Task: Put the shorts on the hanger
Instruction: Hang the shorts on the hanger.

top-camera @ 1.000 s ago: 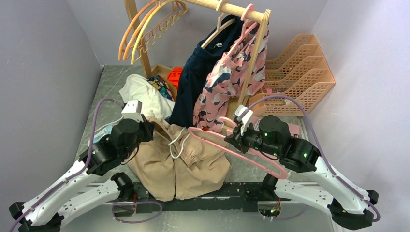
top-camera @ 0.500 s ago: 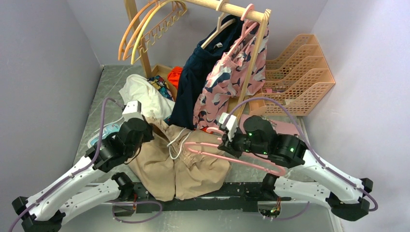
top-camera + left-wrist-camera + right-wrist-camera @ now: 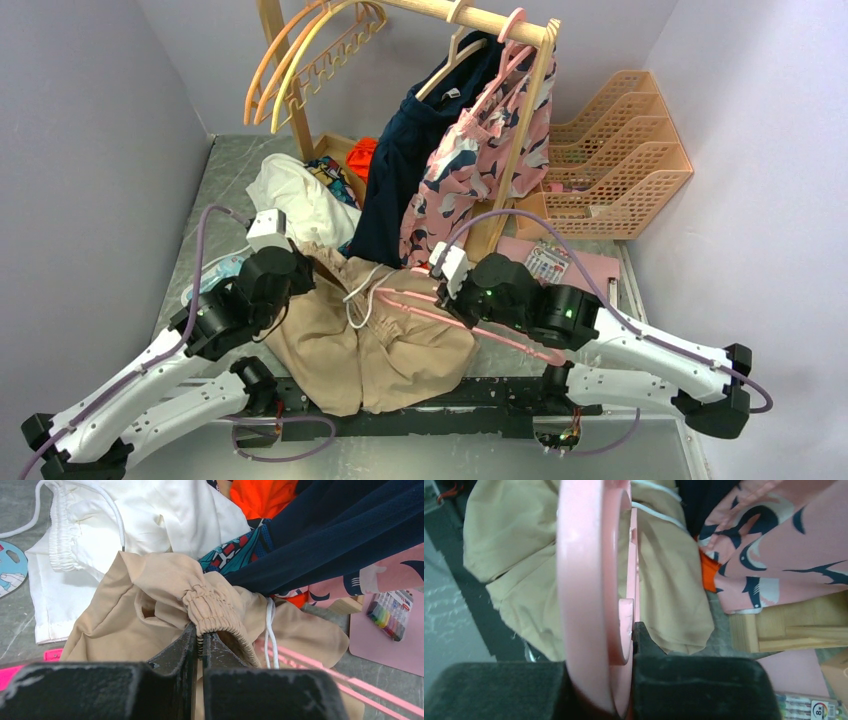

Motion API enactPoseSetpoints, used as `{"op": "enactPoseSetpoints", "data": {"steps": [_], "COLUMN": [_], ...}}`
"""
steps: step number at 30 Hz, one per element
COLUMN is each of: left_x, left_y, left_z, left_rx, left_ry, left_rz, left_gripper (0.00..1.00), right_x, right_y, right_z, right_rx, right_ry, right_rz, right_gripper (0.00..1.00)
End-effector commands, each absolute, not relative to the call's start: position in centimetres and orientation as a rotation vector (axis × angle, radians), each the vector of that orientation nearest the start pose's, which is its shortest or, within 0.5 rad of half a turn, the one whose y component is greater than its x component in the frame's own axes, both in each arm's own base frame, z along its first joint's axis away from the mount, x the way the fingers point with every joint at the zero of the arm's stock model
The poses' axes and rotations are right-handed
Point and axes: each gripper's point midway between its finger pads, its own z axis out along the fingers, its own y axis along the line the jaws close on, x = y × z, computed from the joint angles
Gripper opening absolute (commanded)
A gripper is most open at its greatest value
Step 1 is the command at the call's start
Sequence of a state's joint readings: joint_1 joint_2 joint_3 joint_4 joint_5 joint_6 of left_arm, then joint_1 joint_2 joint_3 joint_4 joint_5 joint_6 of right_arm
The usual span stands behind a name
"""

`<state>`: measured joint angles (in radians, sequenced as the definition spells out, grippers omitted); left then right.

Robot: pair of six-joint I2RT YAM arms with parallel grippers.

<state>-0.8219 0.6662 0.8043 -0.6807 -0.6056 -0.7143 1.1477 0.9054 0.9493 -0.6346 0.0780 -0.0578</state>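
Observation:
The tan shorts [image 3: 370, 345] lie bunched near the table's front, white drawstring [image 3: 358, 298] on top. My left gripper [image 3: 303, 268] is shut on their gathered waistband [image 3: 212, 612], which stands up from the fingertips [image 3: 189, 636] in the left wrist view. The pink hanger [image 3: 420, 312] lies slanted over the right half of the shorts, its far end reaching the waistband opening. My right gripper [image 3: 452, 292] is shut on it. In the right wrist view the hanger [image 3: 579, 555] runs up out of my right gripper [image 3: 631, 630], with the shorts [image 3: 514, 545] beneath.
A wooden rack [image 3: 520, 150] behind carries a navy garment [image 3: 400, 170], a pink patterned garment [image 3: 470, 170], and orange and yellow hangers [image 3: 290, 60]. A white garment [image 3: 300, 195] lies back left. Peach trays [image 3: 620, 150] and a pink board with markers [image 3: 560, 262] sit at the right.
My right arm has carried the hanger leftward, a little further over the shorts. The left arm has barely shifted and keeps its hold on the waistband.

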Motion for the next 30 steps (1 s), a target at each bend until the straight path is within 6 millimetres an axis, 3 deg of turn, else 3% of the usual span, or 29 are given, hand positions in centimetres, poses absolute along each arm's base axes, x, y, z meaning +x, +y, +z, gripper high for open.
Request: {"op": "enactPoseSetpoints", "data": {"steps": [1, 7, 16, 24, 30], "left_x": [21.4, 21.1, 20.8, 20.5, 20.1], "left_y": [-11.8, -11.8, -11.9, -12.3, -11.6], "left_z": [23.4, 23.0, 22.4, 22.1, 21.4], "left_rx": [-0.258, -0.270, -0.279, -0.273, -0.299], "left_ry": [1.978, 1.982, 1.993, 2.007, 2.016], "left_rz": [-0.372, -0.394, -0.420, -0.442, -0.427], "left_gripper": [0.07, 0.07, 0.07, 0.07, 0.07], "right_x": [15.2, 15.3, 14.3, 14.0, 12.3], "right_y": [26.5, 27.5, 28.9, 30.2, 30.5], "right_z": [25.6, 26.8, 26.8, 25.6, 27.4], "right_rx": [-0.989, -0.814, -0.619, -0.496, -0.511], "right_ry": [1.689, 1.613, 1.547, 1.544, 1.464], "right_rz": [0.589, 0.731, 0.981, 1.143, 1.292], "right_gripper": [0.00, 0.00, 0.00, 0.00, 0.00]}}
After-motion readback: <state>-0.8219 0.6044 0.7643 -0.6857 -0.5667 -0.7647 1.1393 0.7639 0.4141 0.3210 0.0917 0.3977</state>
